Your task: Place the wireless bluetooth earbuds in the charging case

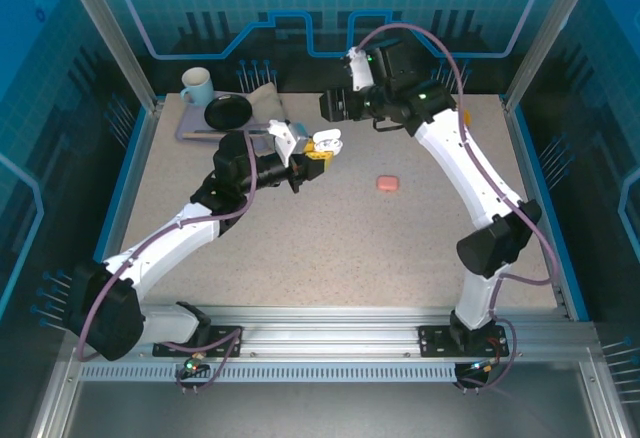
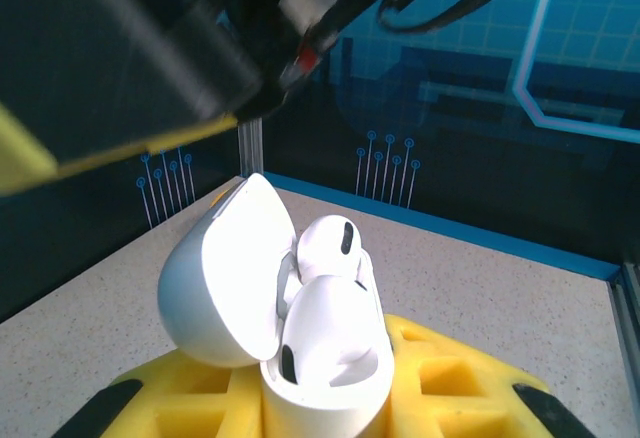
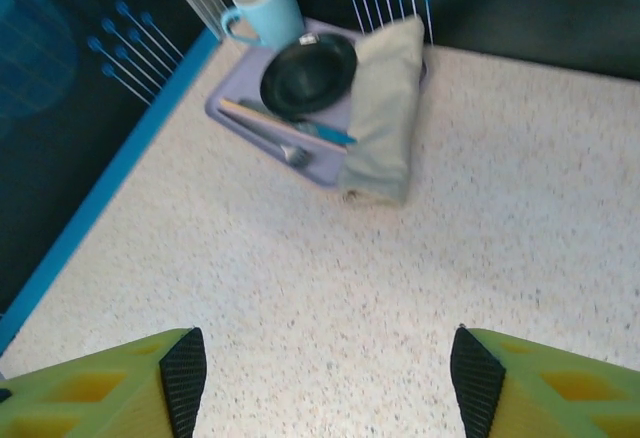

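Desk of speckled beige with a blue border, noted beneath both arms. Found the left arm reaching from the near left toward the desk centre, and the right arm arching from the near right toward the far middle. Recorded a lavender tray at the far left corner of the desk, carrying a folded grey cloth, a black plate, a pale blue mug standing upright, and a fork lying beside a blue-handled utensil. Checked the right gripper: yellow fingers spread wide, nothing between them, raised over bare desk short of the tray. Checked the left gripper: yellow fingers pinching the base of the white charging case, held over the desk with its lid hinged open and tilted back. Saw in the top view a salmon-pink case lying closed and alone on the desk, right of the left gripper and well apart from it. Located two white earbuds inside the open white case, one low at the front, the other standing higher behind it, close to the lid. Could not tell whether either is fully seated.
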{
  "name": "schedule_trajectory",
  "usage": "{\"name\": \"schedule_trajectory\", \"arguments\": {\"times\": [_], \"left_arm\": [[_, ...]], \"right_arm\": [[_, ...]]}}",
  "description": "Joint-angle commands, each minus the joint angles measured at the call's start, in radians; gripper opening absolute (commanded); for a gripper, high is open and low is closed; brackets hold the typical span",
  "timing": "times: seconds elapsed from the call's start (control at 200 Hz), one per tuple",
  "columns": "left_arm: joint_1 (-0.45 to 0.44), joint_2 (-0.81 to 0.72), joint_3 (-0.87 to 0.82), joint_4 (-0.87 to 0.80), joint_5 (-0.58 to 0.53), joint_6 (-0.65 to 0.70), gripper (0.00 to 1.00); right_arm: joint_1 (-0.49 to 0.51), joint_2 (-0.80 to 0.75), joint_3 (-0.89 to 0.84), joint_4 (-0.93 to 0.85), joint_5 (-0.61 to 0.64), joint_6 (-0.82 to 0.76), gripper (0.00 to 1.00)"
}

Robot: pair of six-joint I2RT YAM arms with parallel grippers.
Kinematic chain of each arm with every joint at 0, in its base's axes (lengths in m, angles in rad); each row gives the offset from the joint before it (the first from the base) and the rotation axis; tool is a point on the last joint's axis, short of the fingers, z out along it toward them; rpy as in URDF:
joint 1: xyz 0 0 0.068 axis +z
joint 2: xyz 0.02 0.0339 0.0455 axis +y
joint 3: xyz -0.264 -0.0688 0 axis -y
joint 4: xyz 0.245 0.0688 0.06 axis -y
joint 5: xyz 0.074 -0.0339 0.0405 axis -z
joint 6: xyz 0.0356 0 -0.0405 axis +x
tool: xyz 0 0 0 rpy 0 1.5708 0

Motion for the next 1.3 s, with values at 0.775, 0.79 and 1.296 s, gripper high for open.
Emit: {"name": "schedule_trajectory", "arguments": {"times": [0.775, 0.79, 1.296], "left_arm": [[0.019, 0.175, 0.088, 0.037, -0.066, -0.074, 0.0], [0.02, 0.18, 0.088, 0.036, -0.067, -0.081, 0.0], [0.019, 0.608, 0.392, -0.427, 0.027, -0.591, 0.0]], "right_arm": [[0.02, -0.35, -0.531, 0.122, 0.112, 0.161, 0.66], [0.011, -0.354, -0.542, 0.124, 0.117, 0.172, 0.66], [-0.112, -0.55, -1.015, 0.242, 0.301, 0.431, 0.68]]}}
